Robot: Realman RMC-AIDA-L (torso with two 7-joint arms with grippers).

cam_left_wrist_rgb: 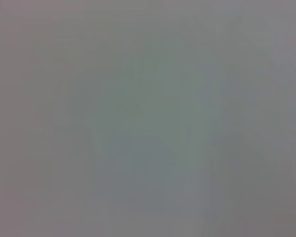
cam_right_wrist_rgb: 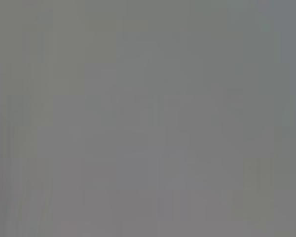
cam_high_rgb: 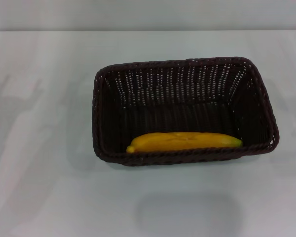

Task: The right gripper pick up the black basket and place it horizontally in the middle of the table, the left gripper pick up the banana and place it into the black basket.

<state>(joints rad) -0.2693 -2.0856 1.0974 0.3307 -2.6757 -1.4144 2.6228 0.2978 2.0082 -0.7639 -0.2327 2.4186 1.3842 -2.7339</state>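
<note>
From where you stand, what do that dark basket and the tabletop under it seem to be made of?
The basket looks like woven wicker or plastic rattan, very dark brown-black and matte: braided rim, and light showing through gaps in the far wall. Which of the two, I cannot tell. The table looks like smooth white laminate or painted board, showing only soft shadows.

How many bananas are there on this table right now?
1. The single banana lies lengthwise inside the black basket, along its near wall, on the white table. Nothing seems hidden; the basket's floor is otherwise bare.
</note>
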